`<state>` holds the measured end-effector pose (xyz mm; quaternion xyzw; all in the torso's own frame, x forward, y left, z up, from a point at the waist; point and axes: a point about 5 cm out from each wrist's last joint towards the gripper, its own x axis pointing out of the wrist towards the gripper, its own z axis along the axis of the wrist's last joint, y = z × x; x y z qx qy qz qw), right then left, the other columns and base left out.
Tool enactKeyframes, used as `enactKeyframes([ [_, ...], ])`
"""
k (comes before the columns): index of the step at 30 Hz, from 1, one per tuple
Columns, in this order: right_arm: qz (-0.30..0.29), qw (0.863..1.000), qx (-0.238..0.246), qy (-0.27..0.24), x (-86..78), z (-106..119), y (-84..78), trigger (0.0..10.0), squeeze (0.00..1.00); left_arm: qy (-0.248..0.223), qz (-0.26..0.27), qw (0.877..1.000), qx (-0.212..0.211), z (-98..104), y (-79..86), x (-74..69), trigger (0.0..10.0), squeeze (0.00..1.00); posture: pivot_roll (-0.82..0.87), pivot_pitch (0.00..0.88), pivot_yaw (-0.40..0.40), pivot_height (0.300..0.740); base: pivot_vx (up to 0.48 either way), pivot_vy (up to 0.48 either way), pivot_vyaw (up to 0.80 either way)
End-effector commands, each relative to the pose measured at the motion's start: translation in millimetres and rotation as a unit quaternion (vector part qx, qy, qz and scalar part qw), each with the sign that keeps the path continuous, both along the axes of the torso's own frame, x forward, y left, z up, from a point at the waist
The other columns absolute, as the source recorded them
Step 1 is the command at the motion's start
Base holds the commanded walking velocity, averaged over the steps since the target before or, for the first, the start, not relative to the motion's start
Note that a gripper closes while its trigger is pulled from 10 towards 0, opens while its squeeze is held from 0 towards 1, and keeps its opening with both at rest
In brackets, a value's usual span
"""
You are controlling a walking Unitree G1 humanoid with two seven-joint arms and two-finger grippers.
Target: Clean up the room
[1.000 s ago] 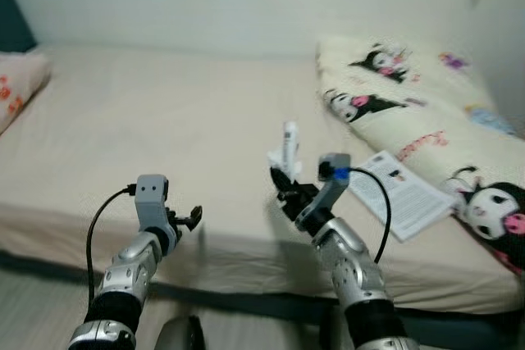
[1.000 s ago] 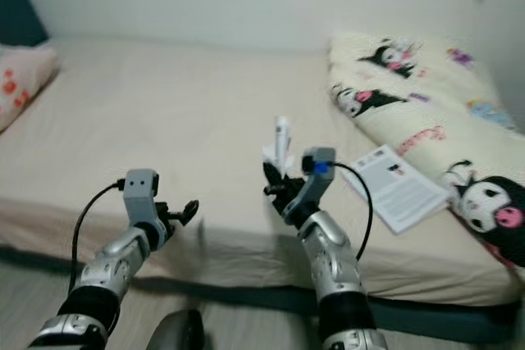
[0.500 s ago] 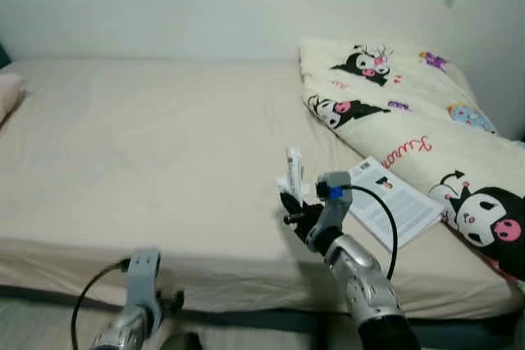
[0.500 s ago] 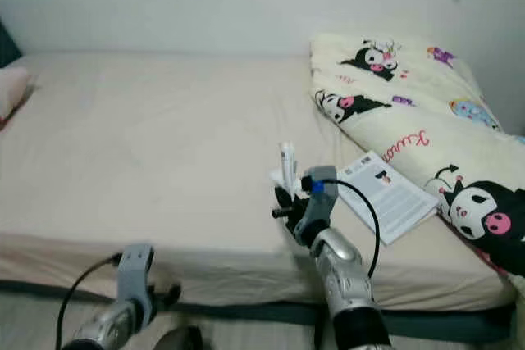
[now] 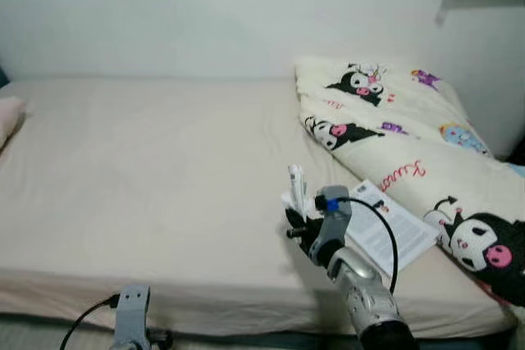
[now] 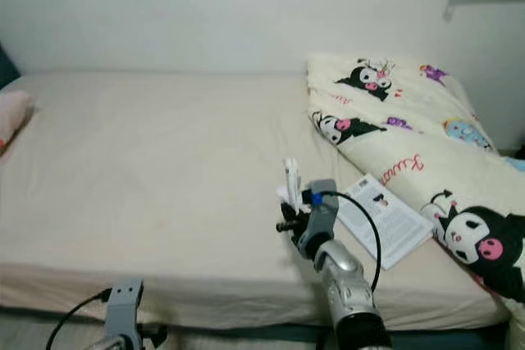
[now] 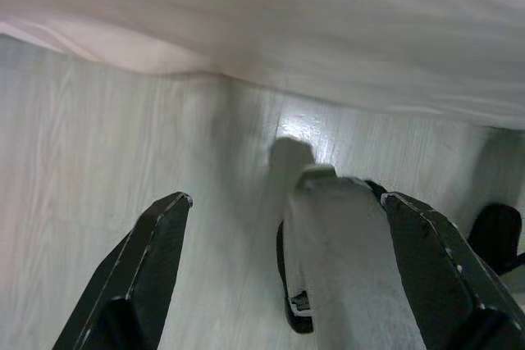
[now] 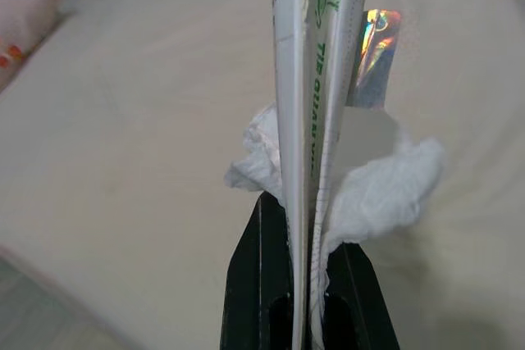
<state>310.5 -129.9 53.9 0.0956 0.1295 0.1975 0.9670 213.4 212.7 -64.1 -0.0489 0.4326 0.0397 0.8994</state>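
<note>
My right gripper [image 5: 297,220] is held up over the front edge of the bed [image 5: 148,170]. It is shut on a flat white packet with green lettering [image 8: 310,79], standing upright, together with a crumpled white tissue [image 8: 385,186]. The packet [image 5: 295,184] sticks up above the fingers. My left gripper [image 7: 283,280] hangs low beside the bed, open and holding nothing, over the pale wood floor [image 7: 98,145]; its wrist module [image 5: 131,302] shows at the bottom edge.
A cream duvet with cartoon characters [image 5: 394,133] lies heaped on the bed's right side. A printed leaflet [image 5: 384,229] rests next to it near the front edge. A pink pillow [image 5: 6,116] is at the far left. A white wall is behind.
The view has lifted and shifted, so more wall and duvet show. My left arm has dropped down toward the floor. The right gripper keeps its hold on the packet and tissue.
</note>
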Motion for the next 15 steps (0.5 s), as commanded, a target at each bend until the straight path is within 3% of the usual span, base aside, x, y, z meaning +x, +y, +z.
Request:
enactKeyframes([
  [1,0.009,1.0,-0.012,0.004,-0.6,-4,4.0,0.0,0.0,0.007,0.01,1.0,0.007,0,7.1,-2.9,10.0,0.0,0.02,0.0,0.039,0.675,0.0,0.0,0.0],
  [4,0.008,1.0,-0.013,0.003,-0.2,-4,4.0,0.0,0.0,0.007,0.01,1.0,0.008,0,7.0,-2.8,10.0,0.0,0.02,0.0,0.038,0.685,0.0,0.0,0.0],
  [6,-0.002,0.997,-0.054,0.05,-11.6,-30,-7.2,0.0,0.0,0.002,0.023,1.0,-0.002,1,5.1,0.1,10.0,0.0,0.03,0.0,0.028,0.695,0.0,0.0,0.0],
  [8,-0.006,0.995,-0.069,0.066,-16.0,-38,-11.7,0.0,0.0,0.001,0.028,1.0,-0.006,1,4.3,1.1,10.0,0.0,0.04,0.0,0.026,0.699,0.0,0.0,0.0],
  [9,-0.01,0.993,-0.087,0.083,-21.1,-47,-17.0,0.0,0.0,0.0,0.032,0.999,-0.011,1,3.3,1.7,10.0,0.0,0.04,0.0,0.024,0.704,0.0,0.0,0.0],
  [10,-0.002,0.985,-0.138,0.102,-28.7,-57,-22.9,0.0,0.0,0.007,0.033,0.999,-0.012,0,1.8,0.4,10.0,0.0,0.03,0.0,0.02,0.704,-0.292,0.0,0.0],
  [11,-0.002,0.985,-0.138,0.102,-28.7,-57,-22.9,0.0,0.0,0.007,0.033,0.999,-0.012,0,1.8,0.4,10.0,0.0,0.03,0.0,0.02,0.704,-0.292,0.0,0.0],
  [12,0.03,0.963,-0.211,0.163,-50.1,-82,-35.7,0.0,0.0,0.016,0.027,0.999,-0.011,-2,-0.9,-2.0,10.0,0.0,0.03,0.0,0.019,0.704,-0.469,0.0,0.0],
  [13,0.026,0.954,-0.227,0.192,-59.9,-91,-44.7,10.0,0.0,0.019,0.026,0.999,-0.011,-3,-1.9,-3.2,10.0,0.0,0.03,0.0,0.017,0.704,-0.469,0.0,0.0],
  [15,0.026,0.947,-0.24,0.211,-67.0,-97,-50.4,10.0,0.0,0.02,0.026,0.999,-0.011,-4,-2.6,-3.8,10.0,0.0,0.03,0.0,0.016,0.704,-0.469,0.0,0.0],
])
